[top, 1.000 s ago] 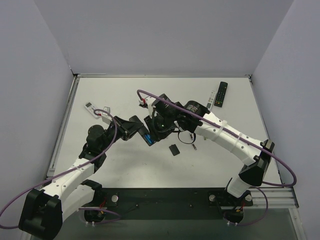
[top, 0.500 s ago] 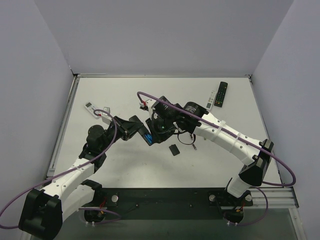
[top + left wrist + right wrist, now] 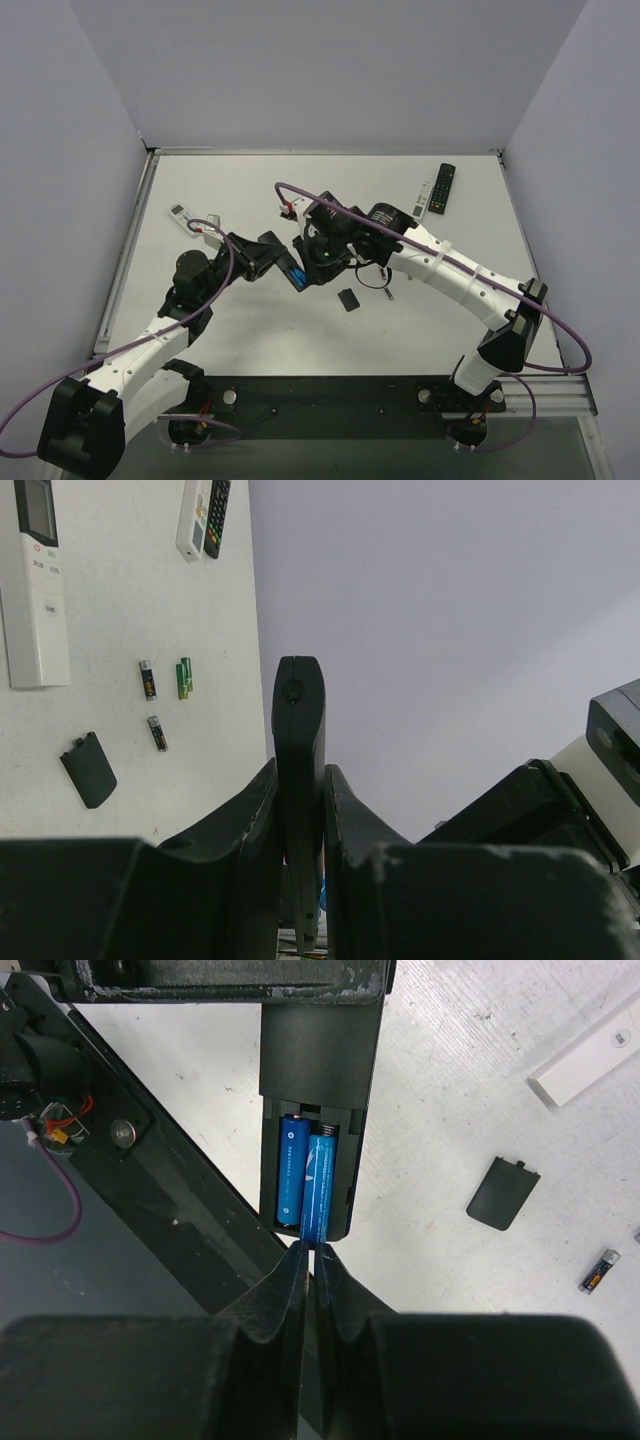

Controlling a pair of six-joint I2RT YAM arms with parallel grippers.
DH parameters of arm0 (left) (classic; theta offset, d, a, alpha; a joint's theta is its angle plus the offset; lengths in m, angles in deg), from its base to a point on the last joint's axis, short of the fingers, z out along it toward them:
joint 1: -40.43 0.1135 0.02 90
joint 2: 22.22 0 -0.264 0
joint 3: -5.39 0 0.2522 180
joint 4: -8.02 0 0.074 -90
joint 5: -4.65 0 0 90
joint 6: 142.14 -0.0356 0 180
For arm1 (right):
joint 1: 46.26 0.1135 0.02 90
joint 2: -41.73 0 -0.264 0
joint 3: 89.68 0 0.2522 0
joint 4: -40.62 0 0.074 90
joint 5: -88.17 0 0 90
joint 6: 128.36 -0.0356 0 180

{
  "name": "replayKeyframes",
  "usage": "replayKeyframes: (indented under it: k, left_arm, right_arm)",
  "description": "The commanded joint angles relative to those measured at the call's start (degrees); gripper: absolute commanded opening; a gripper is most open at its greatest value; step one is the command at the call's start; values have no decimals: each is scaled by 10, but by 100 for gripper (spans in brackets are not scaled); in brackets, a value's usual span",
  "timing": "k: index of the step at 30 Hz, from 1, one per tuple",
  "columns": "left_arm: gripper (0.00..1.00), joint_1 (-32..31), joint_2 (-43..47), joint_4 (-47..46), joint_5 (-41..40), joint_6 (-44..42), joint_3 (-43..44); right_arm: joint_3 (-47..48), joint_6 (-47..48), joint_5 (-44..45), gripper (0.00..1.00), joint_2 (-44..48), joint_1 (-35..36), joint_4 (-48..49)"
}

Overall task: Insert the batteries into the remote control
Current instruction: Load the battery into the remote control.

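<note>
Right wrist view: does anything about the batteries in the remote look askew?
Yes: the brighter blue battery looks unseated. Its near end sticks out past the remote compartment, at the right gripper tips.

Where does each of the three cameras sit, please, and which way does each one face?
Top external: above and behind the arms, looking down on the table; both arms show whole.
Left wrist: on the left arm, looking along the left gripper, which clamps the black remote edge-on.
Right wrist: on the right arm, looking past the shut right gripper into the remote's open bay with two blue batteries.
Shared: the loose battery cover appears in all three views.
</note>
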Motion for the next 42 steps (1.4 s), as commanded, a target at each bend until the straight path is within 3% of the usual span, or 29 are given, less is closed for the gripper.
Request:
replayKeyframes:
  k: [1, 42]
  left_arm:
    - [0, -4, 6, -59, -2, 17, 7]
    - [0, -27, 4, -148, -24, 75, -14]
  right_arm:
    - [7, -3, -5, 2, -6, -2, -17]
    - [-4, -20, 40, 0, -52, 2, 43]
